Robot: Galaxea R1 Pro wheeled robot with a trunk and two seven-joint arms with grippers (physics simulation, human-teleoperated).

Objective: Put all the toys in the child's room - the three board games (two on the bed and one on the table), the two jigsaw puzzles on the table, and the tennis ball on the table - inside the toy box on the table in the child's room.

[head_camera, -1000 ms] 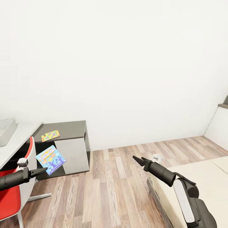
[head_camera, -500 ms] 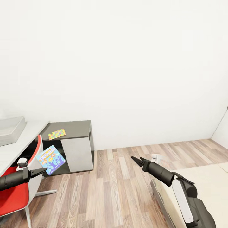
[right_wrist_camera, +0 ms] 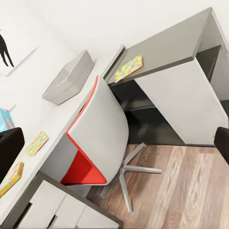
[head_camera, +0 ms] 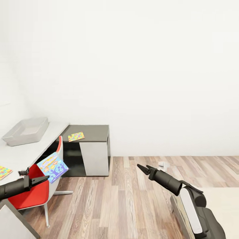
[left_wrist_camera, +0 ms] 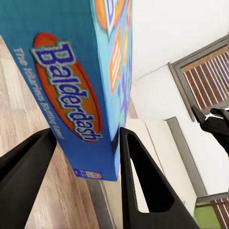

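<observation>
Two arms reach out over the wood floor (head_camera: 109, 205), and from the left it starts with the pale grey counter (head_camera: 20, 154). A jigsaw puzzle (head_camera: 4, 172) lies at its near edge, and the light grey toy box (head_camera: 26, 130) sits further back on the same top, well apart from that puzzle. In the right wrist view a yellow game box (right_wrist_camera: 11, 178) lies flat at the counter's near edge, with a puzzle board (right_wrist_camera: 36, 143) just beyond it.

Next, the left gripper (head_camera: 43, 179), low at the left and in front of the red and white chair (head_camera: 39, 189). Its jaws pinch the blue Balderdash board game (head_camera: 53, 167), held tilted in the air above the chair; the left wrist view shows both black fingers (left_wrist_camera: 143, 186) clamping the box's lower edge.

Further right, a second jigsaw puzzle (head_camera: 76, 136) lies on the dark grey side unit (head_camera: 94, 132) against the white wall (head_camera: 149, 83).

Then the right gripper (head_camera: 142, 168), pointing out over the floor and carrying nothing, jaws wide open. At the lower right corner sits the beige bed (head_camera: 222, 205).
</observation>
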